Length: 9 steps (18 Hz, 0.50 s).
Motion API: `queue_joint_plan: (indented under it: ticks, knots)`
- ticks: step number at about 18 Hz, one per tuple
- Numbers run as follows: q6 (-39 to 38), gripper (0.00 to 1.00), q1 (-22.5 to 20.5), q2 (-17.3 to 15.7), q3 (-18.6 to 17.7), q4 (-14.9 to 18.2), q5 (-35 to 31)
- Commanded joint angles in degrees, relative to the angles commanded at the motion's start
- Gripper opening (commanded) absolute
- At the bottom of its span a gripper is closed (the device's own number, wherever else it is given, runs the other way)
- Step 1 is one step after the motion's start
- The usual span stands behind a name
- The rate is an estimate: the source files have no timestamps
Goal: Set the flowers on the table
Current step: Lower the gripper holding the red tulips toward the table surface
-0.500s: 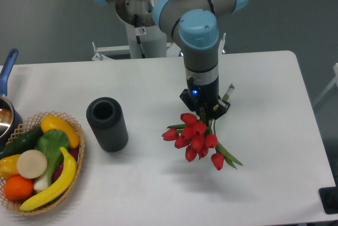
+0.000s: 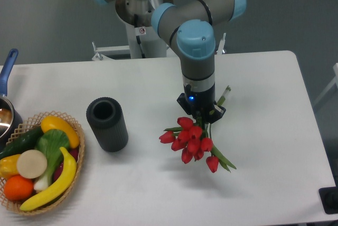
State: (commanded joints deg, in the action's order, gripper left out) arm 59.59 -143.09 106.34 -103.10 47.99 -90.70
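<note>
The flowers [image 2: 191, 141], a bunch of red tulip buds on green stems, hang tilted from my gripper [image 2: 202, 116], heads toward the camera. The gripper is shut on the stems, and the stem ends stick out behind it at the right. The bunch is held a little above the white table [image 2: 264, 141], right of centre, with its shadow on the surface below. The fingertips are hidden by the buds and the gripper body.
A dark grey ribbed cylindrical vase [image 2: 107, 123] stands left of the flowers. A wicker basket [image 2: 74, 157] of fruit and vegetables sits at the front left. A pot with a blue handle [image 2: 7, 67] is at the left edge. A black object [image 2: 330, 199] is at the front right corner.
The gripper with the flowers has moved slightly left and down in the picture. The bunch is still held.
</note>
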Motion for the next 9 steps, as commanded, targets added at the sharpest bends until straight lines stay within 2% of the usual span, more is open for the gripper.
queue_joint_plan:
  ticks: [2, 4, 5, 7, 9]
  knots:
    - [0.0, 0.05, 0.4, 0.9, 0.0, 0.0, 0.2]
    - [-0.1, 0.17, 0.8, 1.8, 0.1, 0.0, 0.4]
    - [-0.1, 0.25, 1.1, 2.1, 0.1, 0.0, 0.5]
    - [-0.4, 0.36, 1.3, 2.6, 0.2, -0.1, 0.5]
    - [-0.9, 0.57, 1.4, 2.7, 0.2, -0.3, 0.5]
